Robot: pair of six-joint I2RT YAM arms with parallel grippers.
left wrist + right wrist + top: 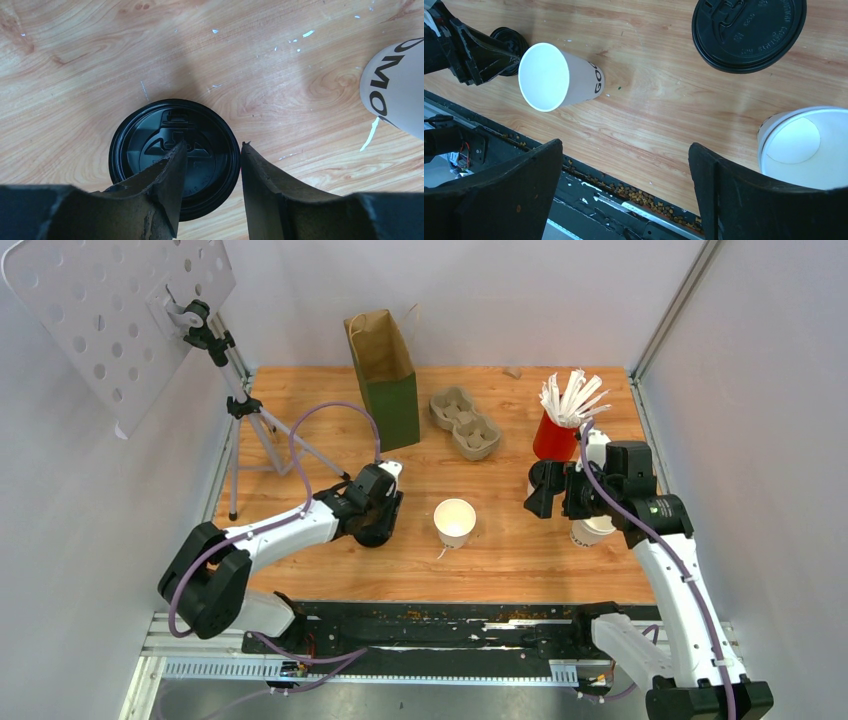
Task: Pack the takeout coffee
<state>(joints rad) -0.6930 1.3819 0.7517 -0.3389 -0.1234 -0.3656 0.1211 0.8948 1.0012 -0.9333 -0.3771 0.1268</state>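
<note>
**Lot: takeout coffee, two sets, one assembled**

- Item, first lid (pixel 145 145): black and round, lying flat on the tabletop (pixel 75 60) with its drinking side up. It has no long axis, so any approach angle serves.
- Item, left fingers (pixel 167 190): moderately parted and pinching nothing, poised over the first lid. One tip overlaps the lid's middle and the other stands outside its 3 o'clock rim, so the rim sits in the gap.
- Item, first cup (pixel 454 521): white, upright and uncovered. Seen from overhead it is at 3 o'clock from the first lid, apart from it.
- Item, right fingers (pixel 509 195): spread wide and empty.
- Item, second cup (pixel 809 145): uncovered, beneath the right arm, with the second lid (pixel 749 32) on another cup nearby.
- Note: the left arm is nearer the first lid. A straight descent would likely bracket the rim, and the carry would then run toward 3 o'clock.
</note>
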